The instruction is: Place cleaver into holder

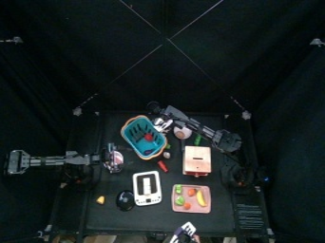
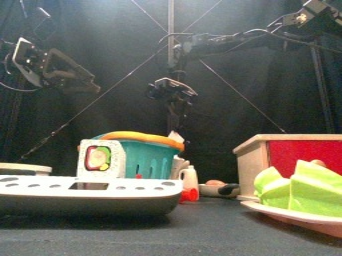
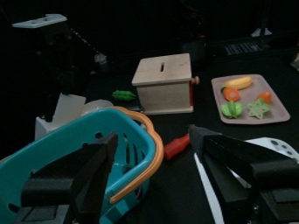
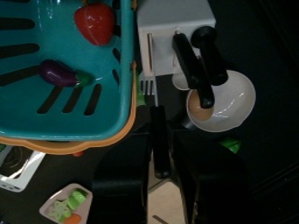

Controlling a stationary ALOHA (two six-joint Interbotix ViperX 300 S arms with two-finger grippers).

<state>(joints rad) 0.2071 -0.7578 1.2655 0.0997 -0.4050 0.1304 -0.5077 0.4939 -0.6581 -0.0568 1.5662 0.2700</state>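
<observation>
My right gripper hangs above the far rim of the teal basket. It is shut on a thin dark utensil seen edge-on, which I take for the cleaver. The white holder, with black handles sticking out of it, stands just beyond the basket beside a white bowl. In the top view the right gripper is at the back of the basket. My left gripper is open and empty, raised well above the table left of the basket, with the holder beyond the basket.
A wooden box stands right of the basket. A pink plate with toy vegetables lies in front of it. A white toy appliance sits at the front middle. A red toy piece lies by the basket.
</observation>
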